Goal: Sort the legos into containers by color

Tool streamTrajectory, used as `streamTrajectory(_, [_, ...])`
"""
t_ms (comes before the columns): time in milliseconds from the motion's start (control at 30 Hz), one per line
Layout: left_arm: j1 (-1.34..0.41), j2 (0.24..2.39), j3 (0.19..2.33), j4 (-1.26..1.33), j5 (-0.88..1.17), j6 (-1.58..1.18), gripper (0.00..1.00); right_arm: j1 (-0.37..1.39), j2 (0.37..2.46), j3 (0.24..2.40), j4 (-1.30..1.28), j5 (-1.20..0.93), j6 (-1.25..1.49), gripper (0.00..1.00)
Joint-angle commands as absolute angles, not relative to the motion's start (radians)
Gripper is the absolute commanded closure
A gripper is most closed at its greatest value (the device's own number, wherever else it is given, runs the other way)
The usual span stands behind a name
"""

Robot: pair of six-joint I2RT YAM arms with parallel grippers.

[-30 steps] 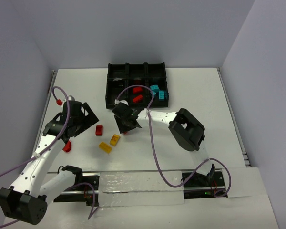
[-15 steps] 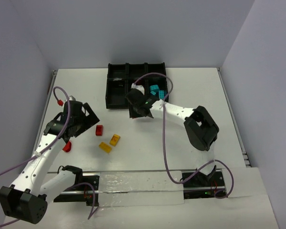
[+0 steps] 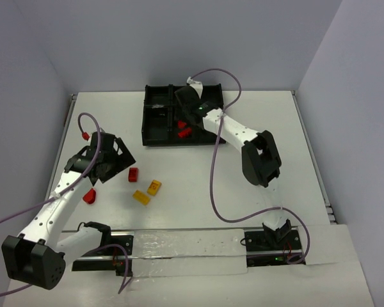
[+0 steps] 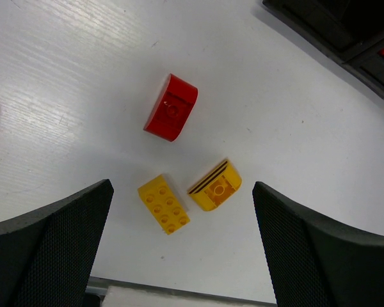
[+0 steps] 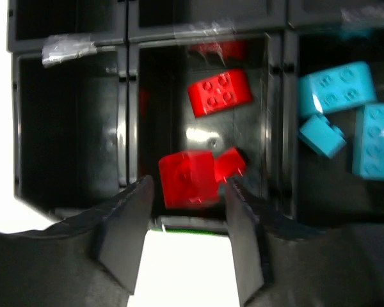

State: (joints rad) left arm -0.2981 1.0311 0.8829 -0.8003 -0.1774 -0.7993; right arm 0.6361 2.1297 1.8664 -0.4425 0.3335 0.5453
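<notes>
The legos are small, hard and light, with smooth shiny sides. I think one could slip or flip if it is pinched at a corner, so the best hold is on two flat sides that face each other, bumps up. The right gripper [image 5: 190,183] hangs over the black tray [image 3: 157,128], above the middle box of the near row. Its jaws are apart, and a blurry red brick [image 5: 185,176] shows between them with a thin dark gap on each side, so it looks let go, not held. Another red lego [image 5: 219,93] lies in that same box, and blue legos [image 5: 336,86] lie in the box just to the right. The left gripper [image 4: 181,192] is spread wide over the white bench [image 4: 307,128] and holds nothing. Below and away from its jaws lie a bumpy yellow brick [image 4: 164,212] and a striped yellow brick [image 4: 215,187], so close that I cannot tell if they touch. A loose red brick [image 4: 171,116] lies a bit farther out, apart from both.
</notes>
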Motion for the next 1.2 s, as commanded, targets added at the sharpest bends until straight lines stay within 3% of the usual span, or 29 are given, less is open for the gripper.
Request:
streamTrajectory(0, [-0.291, 1.07, 0.929, -0.776, -0.203, -0.778, 0.01, 0.634, 2.221, 1.999, -0.52, 0.373, 0.524, 0.35])
streamTrajectory(200, [-0.291, 1.108, 0.933, -0.752, -0.214, -0.772, 0.01, 0.63, 2.238, 2.049, -0.536, 0.378, 0.52, 0.15])
streamTrajectory(467, [-0.292, 1.212, 0.924, -0.647, -0.188, -0.754, 0.02, 0.629, 2.041, 1.924, -0.503, 0.342, 0.514, 0.13])
streamTrajectory(800, [-0.304, 1.453, 1.0, -0.624, -0.221, -0.704, 0.03, 0.649, 1.567, 1.494, -0.483, 0.367, 0.545, 0.05])
streamTrajectory(1000, [-0.322, 1.526, 0.984, -0.597, -0.205, -0.7, 0.03, 0.674, 1.386, 1.299, -0.494, 0.401, 0.602, 0.03])
streamTrajectory(1167, [-0.357, 1.57, 0.954, -0.563, -0.214, -0.739, 0.11, 0.691, 1.319, 1.249, -0.531, 0.431, 0.621, 0.02])
